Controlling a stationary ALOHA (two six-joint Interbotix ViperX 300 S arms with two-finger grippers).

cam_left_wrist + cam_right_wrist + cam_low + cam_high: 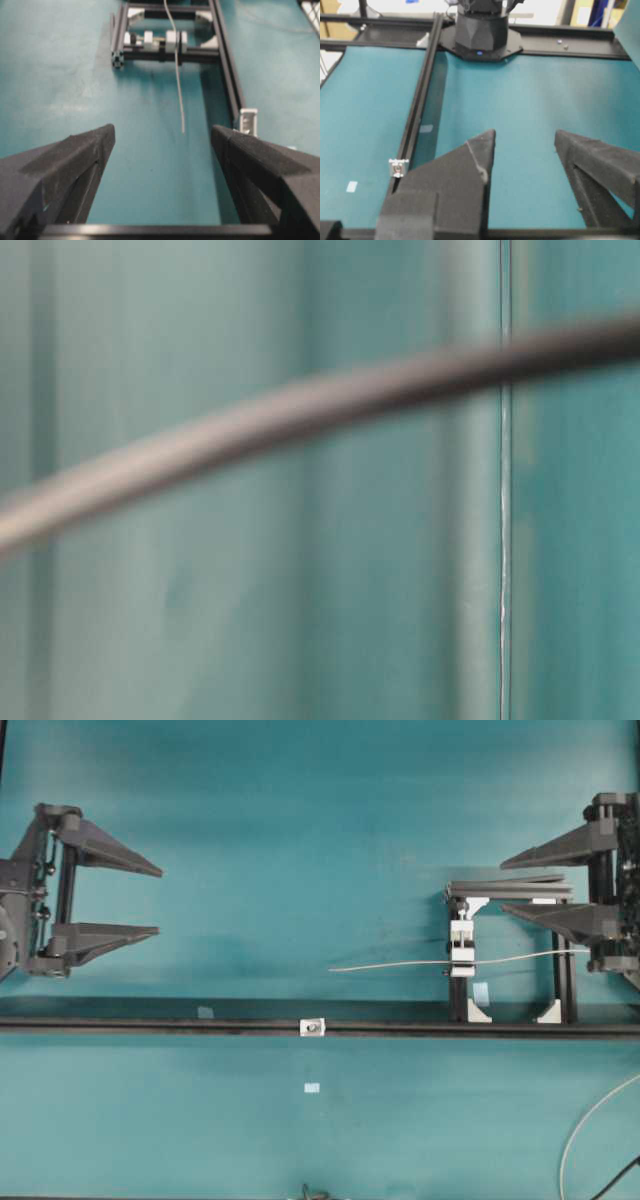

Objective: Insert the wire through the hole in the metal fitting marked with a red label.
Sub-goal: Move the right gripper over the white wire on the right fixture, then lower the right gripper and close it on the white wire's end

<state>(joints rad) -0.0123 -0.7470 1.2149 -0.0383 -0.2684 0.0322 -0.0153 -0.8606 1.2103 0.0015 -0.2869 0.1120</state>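
Nothing of the insertion looks done yet. Nearest the table's front edge in the overhead view, a small pale tag [312, 1087] lies on the teal mat [300, 840]. Just beyond it the long black rail [150, 1025] crosses the table, and the metal fitting [313, 1026] sits on it near the middle with its hole [314, 1027] empty; no red label can be made out at this size. Farther back, the wire [400, 963] runs through a white clamp block [461, 948] on a black frame [560, 980], its free end pointing left, well apart from the fitting.

At the far sides, the left gripper [158, 900] has its jaws spread and holds nothing, and the right gripper [505, 886] is likewise spread and empty, near the frame but not on the wire. Grasping the wire, carrying its tip to the hole and threading it all remain, by my reading.

There are no containers here, so nothing is held in any
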